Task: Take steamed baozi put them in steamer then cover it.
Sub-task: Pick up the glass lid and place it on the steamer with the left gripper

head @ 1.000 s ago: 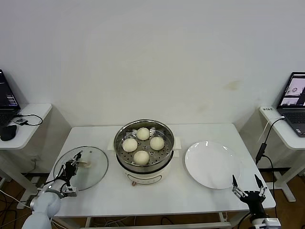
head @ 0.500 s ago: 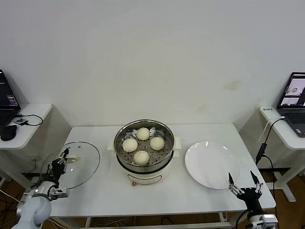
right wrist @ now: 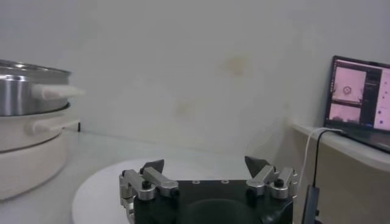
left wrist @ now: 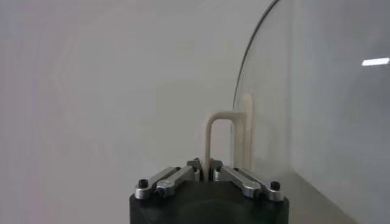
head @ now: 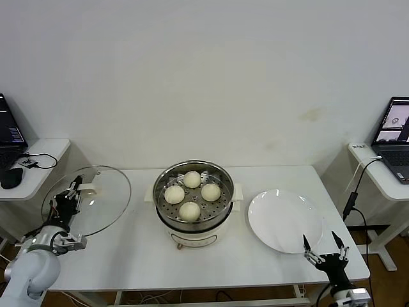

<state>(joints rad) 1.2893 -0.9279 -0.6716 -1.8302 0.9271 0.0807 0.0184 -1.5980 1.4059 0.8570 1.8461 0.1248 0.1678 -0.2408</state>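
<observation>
— What has changed in the head view?
— The left gripper point(head: 72, 190) has lifted the cover point(head: 87, 200) off the table point(head: 134, 256) and tilted it up over the table's left edge; a second ago it lay flat. The right gripper point(head: 324, 248) has stayed at the near right corner, fingers spread, by the plate point(head: 284, 220).
— And the buns?
— Four baozi point(head: 190, 210), smooth and cream-white, sit in the open steamer point(head: 192, 193) mid-table.
— Left wrist view?
— The fingers are pressed together on the lid's cream handle point(left wrist: 220, 141) — clear glass point(left wrist: 317, 103) stands upright beside it.
— Right wrist?
— Spread jaws, nothing between; the steamer point(right wrist: 30, 128) stands off to one side.
</observation>
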